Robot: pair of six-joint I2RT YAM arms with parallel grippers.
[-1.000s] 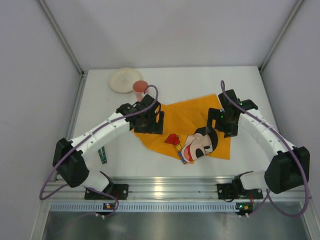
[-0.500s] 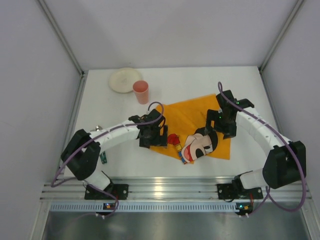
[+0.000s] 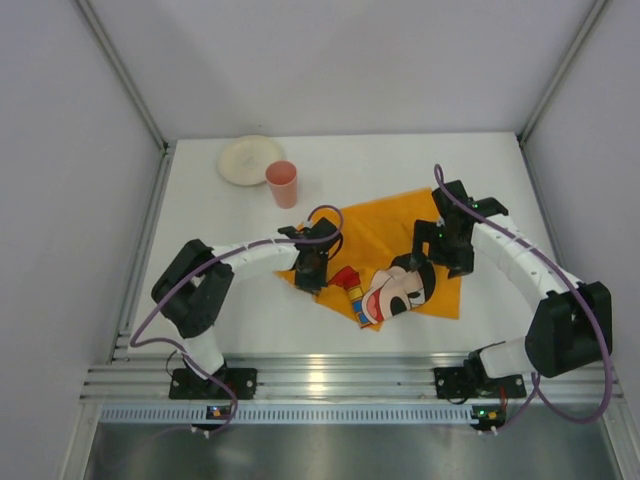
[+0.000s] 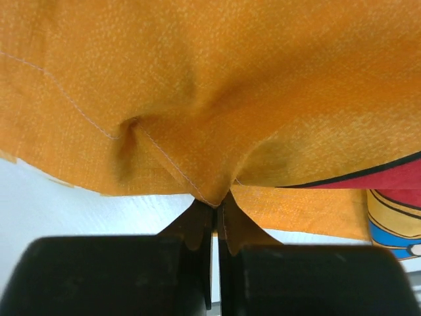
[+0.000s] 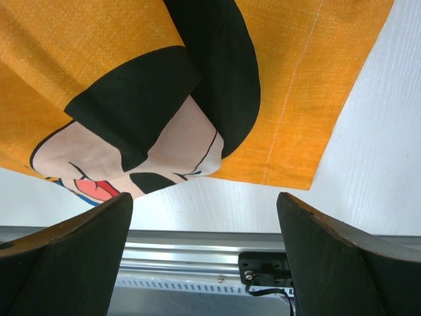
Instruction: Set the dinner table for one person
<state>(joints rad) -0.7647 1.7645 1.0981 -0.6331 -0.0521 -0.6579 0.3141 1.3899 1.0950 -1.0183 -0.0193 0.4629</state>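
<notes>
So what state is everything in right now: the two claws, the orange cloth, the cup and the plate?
left gripper: shut, pinching the edge of the orange cloth.
right gripper: open, above the cloth, holding nothing.
orange cloth: spread on the table, puckered where it is pinched.
cup: upright, untouched.
plate: lying flat, nothing on it.

Right tool [image 5: 204,197] is hanging with its two dark fingers [image 5: 329,263] spread wide, gripping nothing. Past them, the orange cartoon-face fabric cloth [image 5: 99,46] is lying on the white matte surface [image 5: 375,151], its corner pointing toward the silver metal rail [image 5: 191,253].
</notes>
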